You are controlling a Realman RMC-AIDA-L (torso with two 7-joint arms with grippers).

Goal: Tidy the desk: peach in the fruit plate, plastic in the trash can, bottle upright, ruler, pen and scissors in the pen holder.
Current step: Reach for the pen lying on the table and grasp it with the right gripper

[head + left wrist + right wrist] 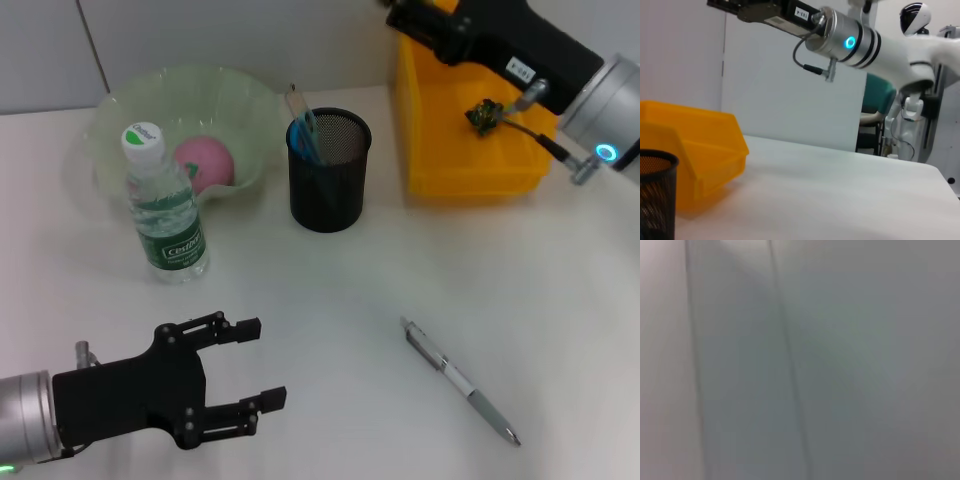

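The pen point(461, 381) lies slantwise on the surface, off to the right of the left hand point(252, 362), whose fingers are spread and empty, the nearer one

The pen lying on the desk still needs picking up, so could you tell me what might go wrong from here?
1. The pen lies flat, so the open left tool may roll it instead of pinching it.
2. The holder already contains items, which may block insertion.
3. The bottle stands near the route and could be tipped.
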